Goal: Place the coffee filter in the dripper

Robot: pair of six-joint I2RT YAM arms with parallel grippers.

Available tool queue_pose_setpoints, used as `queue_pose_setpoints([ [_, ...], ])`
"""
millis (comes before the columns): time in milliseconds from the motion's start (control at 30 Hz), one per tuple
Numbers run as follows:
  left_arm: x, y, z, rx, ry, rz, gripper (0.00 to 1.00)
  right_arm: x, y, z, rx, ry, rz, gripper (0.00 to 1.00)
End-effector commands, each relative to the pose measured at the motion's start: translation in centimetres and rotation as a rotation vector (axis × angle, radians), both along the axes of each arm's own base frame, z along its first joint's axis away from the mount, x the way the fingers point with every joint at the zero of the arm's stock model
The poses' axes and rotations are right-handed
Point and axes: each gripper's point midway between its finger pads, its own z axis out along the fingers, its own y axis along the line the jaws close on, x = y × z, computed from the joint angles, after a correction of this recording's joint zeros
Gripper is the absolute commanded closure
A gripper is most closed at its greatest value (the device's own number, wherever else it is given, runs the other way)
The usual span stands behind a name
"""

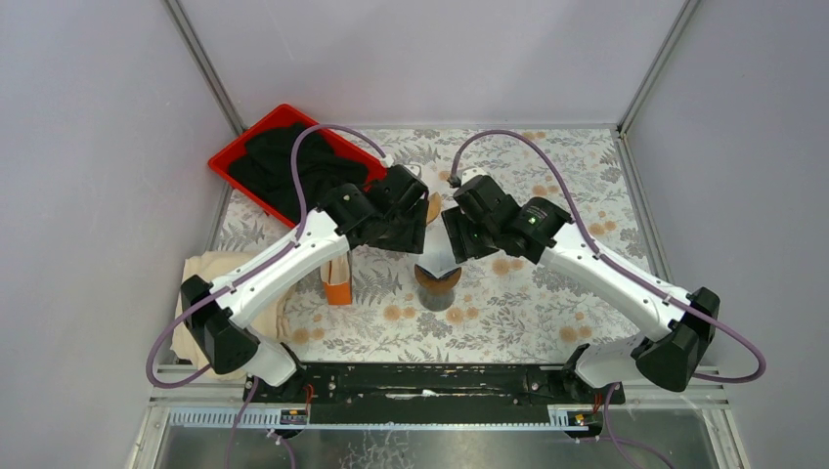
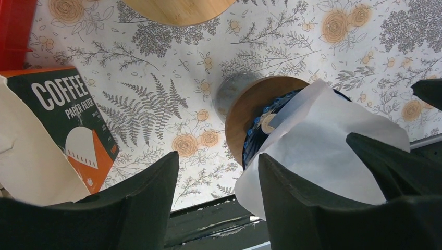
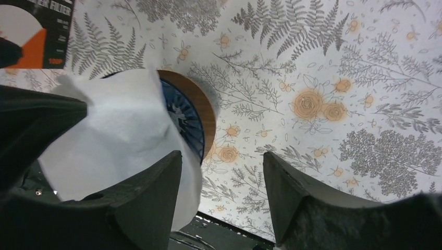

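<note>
Your two arms reach inward from either side, and their wrists nearly meet above the dripper (image 1: pixel 437 285) at the middle of the tabletop (image 1: pixel 557 303). The left tool (image 2: pixel 218 161) and the right tool (image 3: pixel 221 156) both gape wide, with nothing between their fingers. The white filter (image 3: pixel 114 125) stands in the dripper, its paper rising just beside one finger of each tool.

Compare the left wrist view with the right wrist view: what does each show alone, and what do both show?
Left wrist only: the red tray, a round wooden piece at the top, and the word COFFEE on the filter box. Both: the blue ribs inside the dripper, seen plainly, and the white coffee filter on the wood-rimmed dripper, on the floral cloth.
</note>
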Motion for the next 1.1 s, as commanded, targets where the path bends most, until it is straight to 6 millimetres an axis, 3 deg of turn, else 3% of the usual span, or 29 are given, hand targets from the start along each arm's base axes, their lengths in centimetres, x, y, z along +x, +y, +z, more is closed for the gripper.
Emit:
queue_pose_setpoints([
  [0,0.6,-0.7,0.0,-0.041,-0.018,-0.024,0.35,0.5,0.5,-0.4,0.076,0.013,0.023,0.34],
  [367,0.7,0.8,-1.2,-0.022,0.003,0.000,0.35,0.4,0.2,-2.6,0.074,0.051,0.031,0.33],
  [767,0.5,0.2,-0.5,-0.066,-0.002,-0.015,0.35,-0.2,1.9,0.4,0.197,0.021,0.103,0.21],
  [1067,0.6,0.3,-0.4,-0.066,-0.008,-0.014,0.35,-0.7,2.1,-1.9,0.173,0.080,0.114,0.18],
])
